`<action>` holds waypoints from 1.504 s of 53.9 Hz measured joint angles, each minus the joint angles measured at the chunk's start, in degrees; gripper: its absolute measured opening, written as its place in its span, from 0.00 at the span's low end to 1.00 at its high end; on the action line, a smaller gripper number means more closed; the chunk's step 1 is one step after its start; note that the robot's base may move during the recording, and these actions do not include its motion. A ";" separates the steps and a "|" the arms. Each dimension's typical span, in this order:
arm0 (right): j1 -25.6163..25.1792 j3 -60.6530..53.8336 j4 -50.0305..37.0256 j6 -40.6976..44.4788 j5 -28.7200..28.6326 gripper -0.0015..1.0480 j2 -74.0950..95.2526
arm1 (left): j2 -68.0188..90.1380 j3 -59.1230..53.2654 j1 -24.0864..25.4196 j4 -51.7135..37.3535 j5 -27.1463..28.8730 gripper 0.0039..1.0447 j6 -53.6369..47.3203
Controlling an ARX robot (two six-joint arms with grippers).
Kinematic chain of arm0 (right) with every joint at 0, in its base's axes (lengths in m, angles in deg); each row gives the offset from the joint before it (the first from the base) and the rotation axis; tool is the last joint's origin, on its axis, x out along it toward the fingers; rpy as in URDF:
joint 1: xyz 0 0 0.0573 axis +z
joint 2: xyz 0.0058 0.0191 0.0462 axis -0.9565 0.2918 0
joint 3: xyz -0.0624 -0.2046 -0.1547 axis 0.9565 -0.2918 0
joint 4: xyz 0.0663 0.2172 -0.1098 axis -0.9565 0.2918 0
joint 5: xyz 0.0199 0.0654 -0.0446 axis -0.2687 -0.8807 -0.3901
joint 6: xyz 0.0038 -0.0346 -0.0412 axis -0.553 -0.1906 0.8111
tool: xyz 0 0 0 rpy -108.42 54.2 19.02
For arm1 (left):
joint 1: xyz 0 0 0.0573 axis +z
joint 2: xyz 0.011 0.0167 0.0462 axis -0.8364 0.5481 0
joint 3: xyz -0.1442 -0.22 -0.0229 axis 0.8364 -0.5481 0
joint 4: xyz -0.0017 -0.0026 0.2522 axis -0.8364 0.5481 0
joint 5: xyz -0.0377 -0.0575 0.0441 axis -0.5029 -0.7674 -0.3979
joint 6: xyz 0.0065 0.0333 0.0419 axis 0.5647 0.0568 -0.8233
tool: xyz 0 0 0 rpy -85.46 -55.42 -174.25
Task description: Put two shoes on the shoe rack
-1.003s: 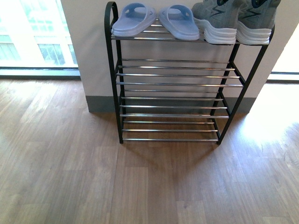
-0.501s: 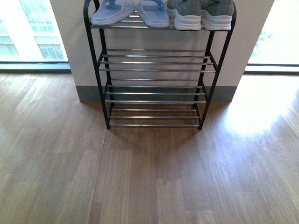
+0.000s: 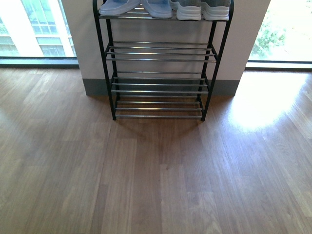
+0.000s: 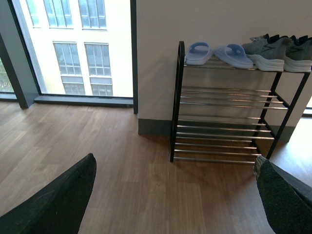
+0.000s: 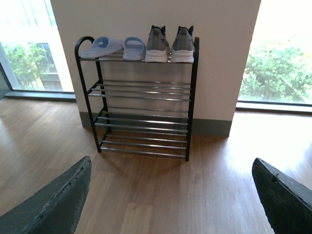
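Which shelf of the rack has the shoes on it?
The top shelf of the shoe rack: the blue slide sandals and grey sneakers sit there side by side; the three lower shelves are bare.

Shoe rack [image 5: 141,97]: I read the arched side frames as black metal with a dull sheen, the shelf bars as thin polished chrome catching highlights. Slide sandals [image 5: 112,48]: pale blue-white, smooth moulded rubber or foam, matt. Sneakers [image 5: 169,45]: grey knit cloth uppers, ribbed white soles, dark lining. Floor [image 3: 156,175]: brown wood-grain planks, satin finish with a bright glare patch. Wall [image 5: 156,14]: flat matt paint. Gripper fingers [image 5: 48,204]: black, rough-textured, matt.
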 joint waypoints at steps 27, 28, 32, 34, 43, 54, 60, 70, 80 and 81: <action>0.00 0.00 0.00 0.00 -0.04 0.91 0.00 | 0.00 0.02 0.00 0.00 0.00 0.91 0.00; 0.00 0.00 0.00 0.00 -0.04 0.91 0.00 | 0.00 0.00 0.00 0.00 0.00 0.91 0.00; 0.00 0.00 0.00 0.00 -0.04 0.91 0.00 | 0.00 0.02 0.00 0.00 0.00 0.91 0.00; 0.00 0.00 0.00 0.00 -0.04 0.91 0.02 | 0.00 0.00 0.00 0.00 -0.02 0.91 0.00; 0.00 0.00 0.00 0.00 -0.07 0.91 0.02 | 0.00 0.02 0.00 0.00 0.00 0.91 0.00; 0.00 0.00 0.00 0.00 -0.04 0.91 0.02 | 0.00 0.00 0.00 0.00 0.00 0.91 0.00; 0.00 0.00 0.00 0.00 -0.04 0.91 0.02 | 0.00 0.02 0.00 0.00 0.00 0.91 0.00; 0.00 0.00 0.00 0.00 -0.04 0.91 0.00 | 0.00 0.02 0.00 0.00 0.00 0.91 0.00; 0.00 0.00 0.00 0.00 -0.04 0.91 0.02 | 0.00 0.00 0.00 0.00 0.00 0.91 0.00; 0.00 0.00 0.00 0.00 -0.04 0.91 0.02 | 0.00 0.00 0.00 0.00 0.00 0.91 0.00</action>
